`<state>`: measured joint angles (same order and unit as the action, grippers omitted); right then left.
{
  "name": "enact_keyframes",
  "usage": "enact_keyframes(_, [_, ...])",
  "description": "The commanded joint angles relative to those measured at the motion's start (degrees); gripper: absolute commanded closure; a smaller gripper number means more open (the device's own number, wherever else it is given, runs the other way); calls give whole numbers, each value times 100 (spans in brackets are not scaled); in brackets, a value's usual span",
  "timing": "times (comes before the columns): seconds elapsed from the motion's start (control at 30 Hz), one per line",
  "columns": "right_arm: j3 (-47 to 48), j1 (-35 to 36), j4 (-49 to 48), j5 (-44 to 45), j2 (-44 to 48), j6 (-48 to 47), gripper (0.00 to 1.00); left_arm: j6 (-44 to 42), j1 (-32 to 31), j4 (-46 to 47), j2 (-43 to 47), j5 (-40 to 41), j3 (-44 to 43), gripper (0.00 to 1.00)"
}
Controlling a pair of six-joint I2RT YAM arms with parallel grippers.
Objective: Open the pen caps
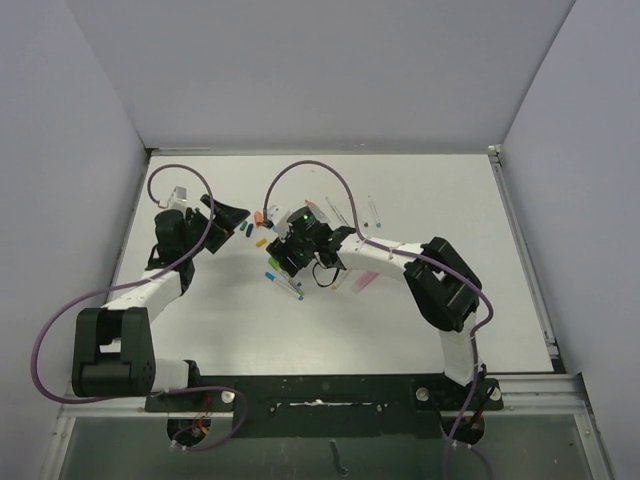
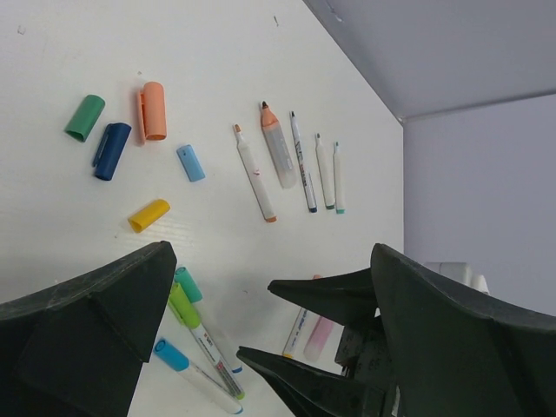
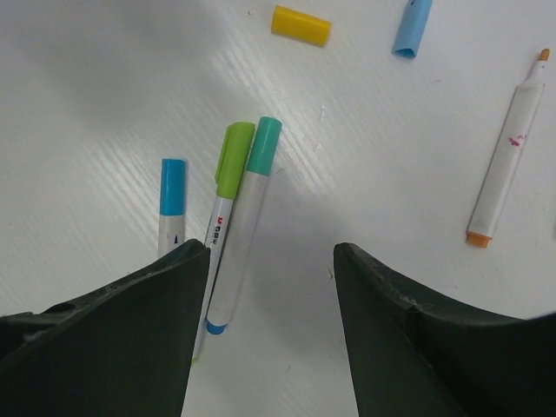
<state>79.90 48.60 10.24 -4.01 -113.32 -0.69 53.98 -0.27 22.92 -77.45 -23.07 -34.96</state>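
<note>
Hovering partly open and empty, the right gripper (image 3: 271, 252) is being lined up over the teal cap (image 3: 264, 145), green cap (image 3: 234, 152) and blue cap (image 3: 172, 186) on 3 pens (image 3: 236, 252) lying together, so 1 needs grabbing next, left gripper (image 2: 274, 256) gaping empty too.

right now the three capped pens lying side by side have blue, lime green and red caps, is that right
Not quite. The third cap is teal, not red. The right wrist view shows the three capped pens lying side by side with a blue cap, a lime green cap and a teal cap.
</note>
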Motion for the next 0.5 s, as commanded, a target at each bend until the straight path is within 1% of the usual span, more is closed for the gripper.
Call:
enact_keyframes(0.0, [50,11,-196,119,-81,69,41,34,36,292,197,-68,51,3])
enact_keyframes(0.47, [70,25,-197,166,-344,68,43,69,36,398,134,-68,129,2])
